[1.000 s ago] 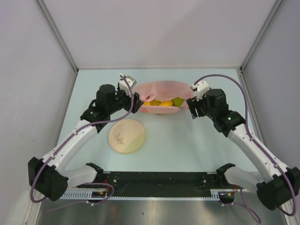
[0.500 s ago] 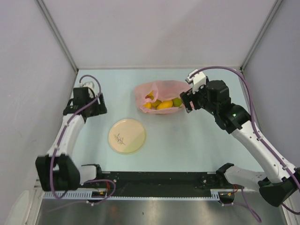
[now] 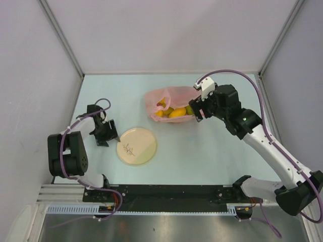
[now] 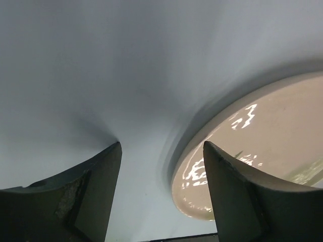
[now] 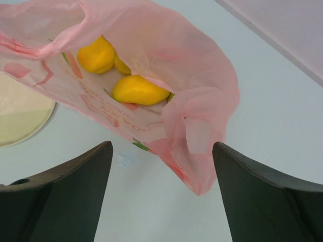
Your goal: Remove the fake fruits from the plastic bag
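The pink plastic bag lies on the table at the back centre, its mouth open, with yellow and green fake fruits inside. In the right wrist view the bag shows two yellow fruits in its opening. My right gripper is open and empty just by the bag's right corner; that corner lies below and beyond its jaws, untouched. My left gripper is open and empty, low at the table beside the left rim of the cream plate, far from the bag.
The cream plate with a sprig drawing also shows in the left wrist view, its rim between my left jaws' line. White enclosure walls stand on the left, right and back. The black base rail runs along the near edge.
My left arm has let go of the bag, pulled back left and folded down next to the plate. My right gripper has shifted slightly left to the bag's right corner. The bag has slumped.
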### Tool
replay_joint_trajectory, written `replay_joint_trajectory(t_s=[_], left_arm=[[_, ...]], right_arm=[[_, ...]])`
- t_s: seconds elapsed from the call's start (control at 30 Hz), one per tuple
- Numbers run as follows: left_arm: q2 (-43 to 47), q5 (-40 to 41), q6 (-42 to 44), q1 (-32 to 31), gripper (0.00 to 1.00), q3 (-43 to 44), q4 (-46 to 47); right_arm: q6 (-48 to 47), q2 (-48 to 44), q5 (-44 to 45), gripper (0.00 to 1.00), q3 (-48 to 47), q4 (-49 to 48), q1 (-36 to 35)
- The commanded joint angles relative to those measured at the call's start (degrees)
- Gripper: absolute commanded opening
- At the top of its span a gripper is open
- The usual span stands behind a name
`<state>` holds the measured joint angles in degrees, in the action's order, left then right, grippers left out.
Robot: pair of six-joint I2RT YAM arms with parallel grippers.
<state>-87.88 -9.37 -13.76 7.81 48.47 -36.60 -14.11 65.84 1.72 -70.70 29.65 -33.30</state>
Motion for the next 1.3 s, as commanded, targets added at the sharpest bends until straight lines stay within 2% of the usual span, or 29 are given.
replay_joint_trajectory(t_s=[0.0,0.07,0.1,0.13,0.2,0.23,0.33,0.47,0.53,0.57,0.67,0.7,0.77,0.8,0.83,0.93,0.97,1.07,1.13,1.2,1.27], left_arm=[[-4.05,-8.03,0.04,-3.75,0.7,-1.0,3.37],[-5.28,-9.26,0.31,-6.66,0.64,-1.62,4.25],[-5.55,-11.09,0.4,-10.5,0.61,-1.8,4.69],[-5.81,-12.5,0.23,-12.45,0.53,-2.23,5.48],[-6.43,-14.62,-0.13,-18.76,0.44,-2.41,6.19],[-6.87,-14.98,-0.39,-21.06,0.35,-2.15,6.71],[-9.41,-17.09,-1.09,-28.45,0.21,-0.05,6.81],[-15.65,-19.46,1.27,-36.45,0.16,6.8,3.12],[-17.84,-19.37,2.33,-40.06,0.17,9.71,1.18],[-17.94,-19.11,2.33,-40.68,0.19,9.98,0.92],[-14.53,-16.83,1.98,-38.85,0.37,9.19,-0.4],[-12.43,-16.83,1.98,-37.8,0.52,7.62,-1.62],[-4.79,-16.57,1.98,-33.77,0.62,5.77,-2.94],[-2.06,-15.69,2.5,-32.44,0.72,4.63,-4.52],[3.79,-14.47,3.12,-31.21,0.77,4.36,-5.4],[12.52,-13.39,7.24,-28.38,0.87,5.23,-5.77],[17.34,-13.31,8.73,-28.38,0.88,5.84,-2.89],[23.52,-13.92,10.86,-28.56,0.93,9.7,5.79],[23.46,-14.63,11.21,-30.21,0.95,12.51,9.25],[20.65,-14.97,11.82,-31.71,0.99,18.75,11.72],[17.84,-15.51,12.52,-33.56,1.0,25.32,12.43]], right_arm=[[1.36,1.3,-0.58,0.85,-2.34,-3.19,-0.63],[1.45,1.65,-0.49,0.85,-2.34,-3.37,-0.71],[1.37,1.74,-0.4,0.85,-2.25,-3.2,-0.63],[1.28,1.83,-0.31,0.85,-2.17,-3.19,-0.63],[1.01,1.92,-0.14,0.85,-2.25,-2.93,-0.45],[0.66,1.92,0.13,0.85,-2.25,-2.76,-0.28],[0.05,2.09,1.01,0.84,-2.25,-2.84,0.34],[0.31,2.18,0.92,0.84,-2.25,-2.93,1.57],[0.4,2.01,1.01,0.84,-2.25,-2.67,1.92],[0.31,1.83,1.1,0.84,-2.25,-2.58,2.36],[0.13,0.87,1.45,0.84,-2.34,-2.58,2.97],[0.13,0.69,1.36,0.84,-2.34,-2.49,3.15],[-0.21,0.08,0.66,0.84,-2.34,-2.14,3.24],[-0.3,-0.01,0.31,0.84,-2.25,-2.05,3.07],[-0.31,-0.01,0.04,0.84,-2.25,-2.05,3.15],[0.13,0.95,-1.01,0.84,-2.25,-1.79,2.89],[0.22,1.21,-1.01,0.84,-2.17,-1.44,2.98],[-0.04,3.4,0.57,0.84,-1.29,-1.0,3.33],[-0.13,4.9,-0.04,0.84,-1.11,-0.82,4.55],[-0.74,6.92,-0.83,0.84,-1.11,-0.73,5.26],[-1.01,7.89,-1.1,0.84,-1.11,-0.56,5.7]])
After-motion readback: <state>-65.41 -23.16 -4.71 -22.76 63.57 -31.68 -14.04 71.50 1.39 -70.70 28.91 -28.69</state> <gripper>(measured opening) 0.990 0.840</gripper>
